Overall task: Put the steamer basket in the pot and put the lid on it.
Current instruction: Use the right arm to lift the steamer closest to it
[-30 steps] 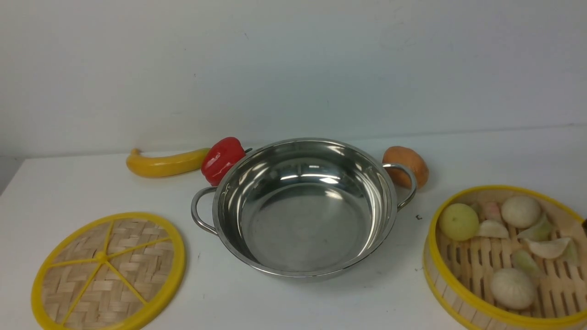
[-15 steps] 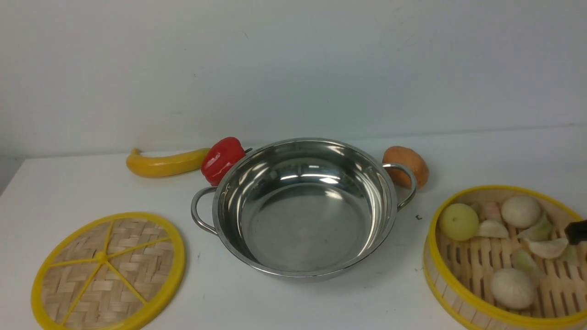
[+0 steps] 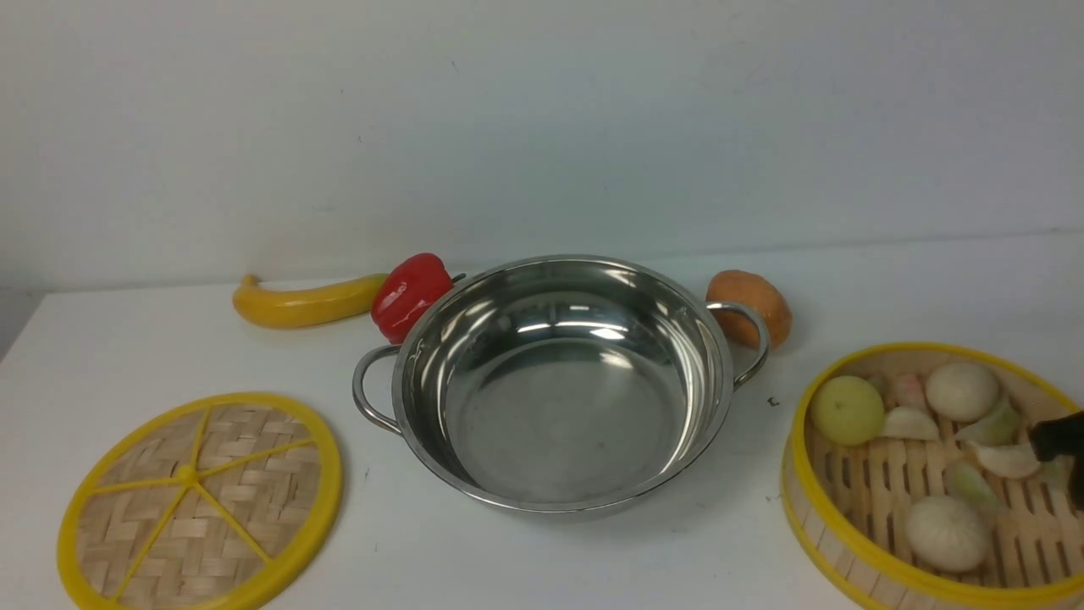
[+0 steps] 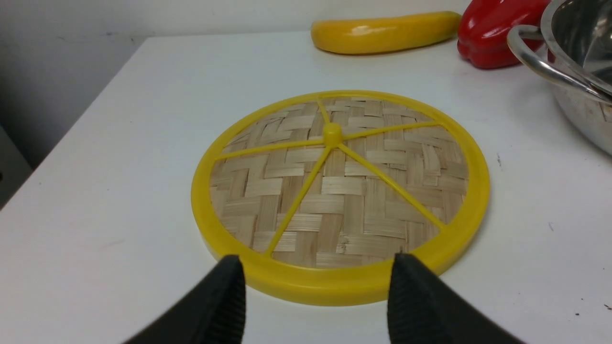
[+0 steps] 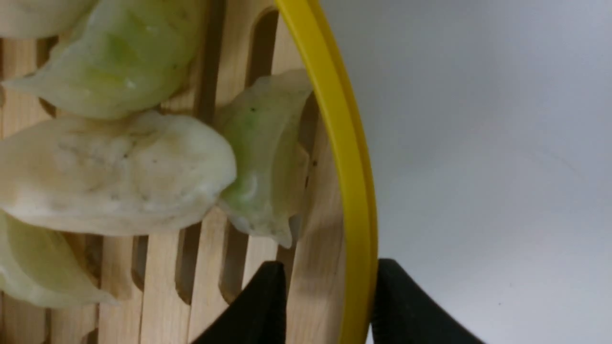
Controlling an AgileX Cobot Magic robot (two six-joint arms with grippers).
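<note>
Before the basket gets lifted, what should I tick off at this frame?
1. Pot empty: ok.
2. Right gripper straddles the steamer basket rim, one side inside, one outside: ok.
3. Fingers clamped on the rim: not yet.
4. Nearest dumpling clear of the gripper: ok, barely.
5. Lid flat on the table, left gripper open at its edge: ok.

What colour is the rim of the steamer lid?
The lid rim is yellow; the left wrist view shows it best.
</note>
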